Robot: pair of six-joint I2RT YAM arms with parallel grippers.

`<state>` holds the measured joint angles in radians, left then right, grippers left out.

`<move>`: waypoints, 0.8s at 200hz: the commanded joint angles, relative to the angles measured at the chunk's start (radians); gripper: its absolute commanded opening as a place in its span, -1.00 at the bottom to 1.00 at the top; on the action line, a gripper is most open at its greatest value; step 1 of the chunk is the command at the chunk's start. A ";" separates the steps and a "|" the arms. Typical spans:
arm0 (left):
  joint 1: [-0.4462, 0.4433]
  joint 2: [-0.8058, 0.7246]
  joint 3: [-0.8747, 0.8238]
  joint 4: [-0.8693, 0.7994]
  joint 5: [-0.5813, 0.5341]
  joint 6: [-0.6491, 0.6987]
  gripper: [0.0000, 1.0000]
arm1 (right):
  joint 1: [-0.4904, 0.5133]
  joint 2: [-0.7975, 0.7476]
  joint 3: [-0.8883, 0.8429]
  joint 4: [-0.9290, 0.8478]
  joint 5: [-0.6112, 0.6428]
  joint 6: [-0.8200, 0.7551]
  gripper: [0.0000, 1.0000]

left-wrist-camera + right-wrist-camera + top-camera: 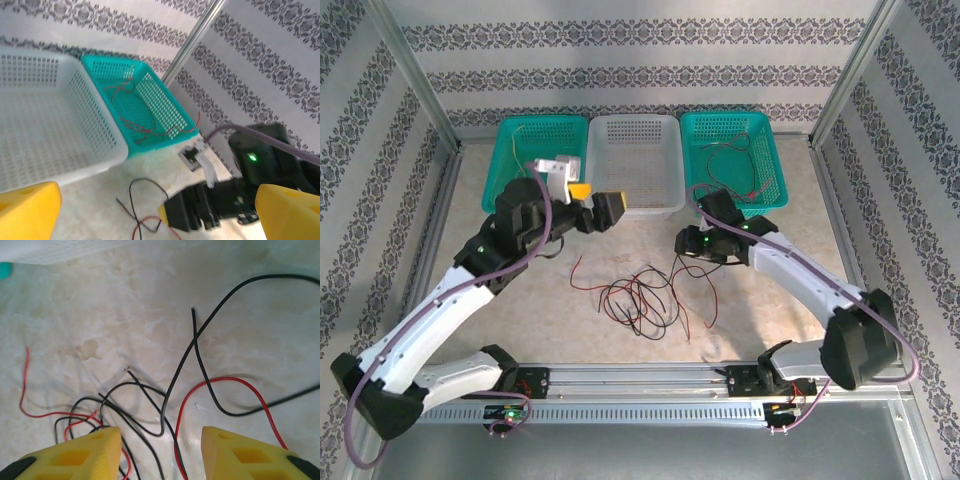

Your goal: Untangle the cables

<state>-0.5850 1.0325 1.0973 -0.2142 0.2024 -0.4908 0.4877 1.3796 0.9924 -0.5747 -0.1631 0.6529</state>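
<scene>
The left arm and the right arm wear smooth white shells between bulky black joint housings, with a thick purple cable looping along each. Small green lights glow on the housings, and the fingers are blocky yellow wedges.

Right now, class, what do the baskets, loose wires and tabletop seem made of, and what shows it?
The teal basket and white basket: likely smooth moulded plastic, with regular grid holes. The wires: smooth red or black coating, probably plastic; they bend in loose loops. The tabletop: pale mottled, stone-look; real stone or laminate is unclear.
</scene>
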 commanded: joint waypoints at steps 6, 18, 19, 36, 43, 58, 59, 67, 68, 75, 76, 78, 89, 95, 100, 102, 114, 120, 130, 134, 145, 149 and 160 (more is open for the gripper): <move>0.011 -0.050 -0.047 -0.050 -0.010 -0.052 0.98 | 0.032 0.096 -0.016 0.097 0.013 0.049 -0.11; 0.011 -0.063 -0.065 -0.080 -0.042 -0.051 0.94 | 0.045 0.140 -0.017 0.111 0.036 0.061 -0.14; 0.011 -0.064 -0.066 -0.082 -0.046 -0.052 0.94 | 0.046 0.143 -0.017 0.112 0.038 0.062 -0.14; 0.012 -0.074 -0.087 -0.088 -0.069 -0.051 0.93 | 0.061 0.195 -0.027 0.141 0.069 0.082 -0.17; 0.013 -0.075 -0.096 -0.079 -0.068 -0.056 0.93 | 0.061 0.215 -0.031 0.161 0.059 0.090 -0.20; 0.013 -0.064 -0.105 -0.051 -0.058 -0.075 0.92 | 0.061 0.248 -0.030 0.188 0.038 0.095 -0.44; 0.013 -0.062 -0.105 -0.050 -0.057 -0.077 0.92 | 0.061 0.249 -0.030 0.188 0.037 0.096 -0.45; 0.013 -0.044 -0.105 -0.034 -0.046 -0.086 0.89 | 0.063 0.259 -0.023 0.186 0.031 0.093 -0.59; 0.013 -0.042 -0.105 -0.033 -0.045 -0.088 0.89 | 0.063 0.259 -0.022 0.186 0.031 0.093 -0.60; 0.013 -0.022 -0.106 -0.024 -0.034 -0.091 0.87 | 0.065 0.253 -0.018 0.178 0.035 0.087 -0.72; 0.013 -0.019 -0.106 -0.023 -0.031 -0.091 0.86 | 0.066 0.251 -0.016 0.179 0.036 0.086 -0.74; 0.012 -0.013 -0.106 -0.020 -0.026 -0.091 0.86 | 0.067 0.247 -0.016 0.176 0.039 0.084 -0.77; 0.012 0.023 -0.112 -0.016 -0.002 -0.087 0.80 | 0.074 0.217 -0.014 0.162 0.058 0.072 -0.91; 0.011 0.047 -0.115 -0.017 0.011 -0.086 0.75 | 0.079 0.195 -0.012 0.152 0.065 0.063 -0.97; 0.011 0.067 -0.118 -0.017 0.027 -0.087 0.70 | 0.085 0.174 -0.012 0.144 0.074 0.055 -1.00; 0.011 0.075 -0.119 -0.016 0.035 -0.089 0.68 | 0.088 0.166 -0.013 0.139 0.077 0.053 -1.00; 0.006 0.119 -0.131 0.009 0.081 -0.110 0.57 | 0.102 0.107 -0.004 0.106 0.089 0.030 -1.00; 0.001 0.141 -0.138 0.037 0.103 -0.131 0.52 | 0.111 0.075 0.003 0.082 0.091 0.015 -1.00; -0.010 0.175 -0.148 0.104 0.149 -0.165 0.45 | 0.129 0.015 0.018 0.047 0.100 -0.010 -1.00; -0.015 0.190 -0.149 0.130 0.163 -0.174 0.43 | 0.138 -0.008 0.022 0.035 0.106 -0.019 -1.00; -0.029 0.231 -0.132 0.174 0.194 -0.180 0.39 | 0.162 -0.074 0.032 0.010 0.121 -0.035 -1.00; -0.030 0.246 -0.118 0.177 0.198 -0.177 0.37 | 0.168 -0.095 0.037 0.001 0.122 -0.036 -1.00; -0.036 0.287 -0.075 0.165 0.211 -0.164 0.29 | 0.180 -0.147 0.051 -0.022 0.118 -0.032 -1.00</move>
<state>-0.5983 1.2690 0.9558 -0.1558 0.3237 -0.6323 0.6365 1.3457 0.9932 -0.5083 -0.0830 0.6647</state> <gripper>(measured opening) 0.675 0.053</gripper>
